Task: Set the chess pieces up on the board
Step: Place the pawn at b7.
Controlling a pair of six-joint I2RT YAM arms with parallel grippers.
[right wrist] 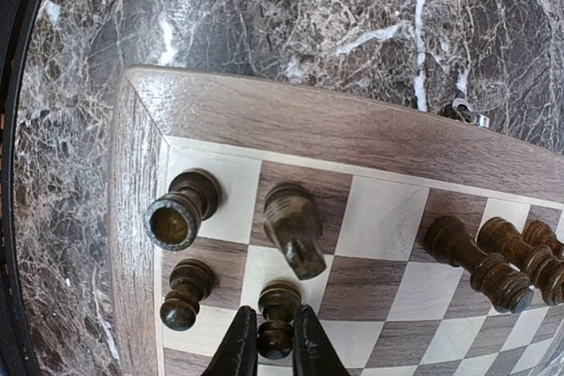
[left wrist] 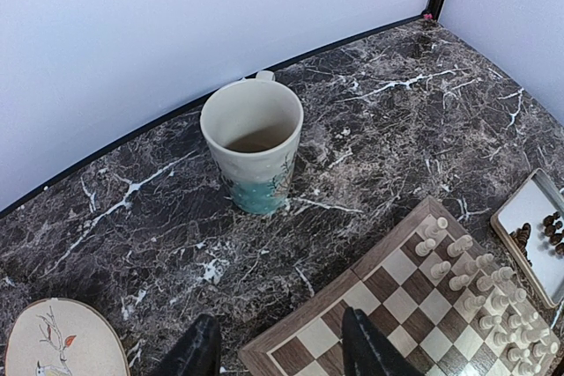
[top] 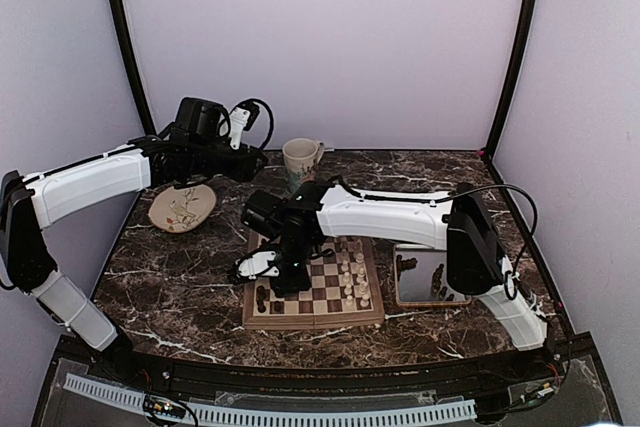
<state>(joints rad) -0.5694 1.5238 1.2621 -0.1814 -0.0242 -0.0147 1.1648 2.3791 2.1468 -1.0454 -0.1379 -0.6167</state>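
Right wrist view: narrow jaws of the right gripper (right wrist: pixel 274 328) pinch 1 dark pawn (right wrist: pixel 278 304) standing on the board (right wrist: pixel 352 129).

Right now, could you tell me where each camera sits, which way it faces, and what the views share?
Top external: above and behind, looking down at the table; both arms show.
Left wrist: raised, facing the mug and back wall; own fingers show.
Right wrist: straight down on the chessboard corner; own fingers closed on a dark pawn.
Shared: chessboard in all three.
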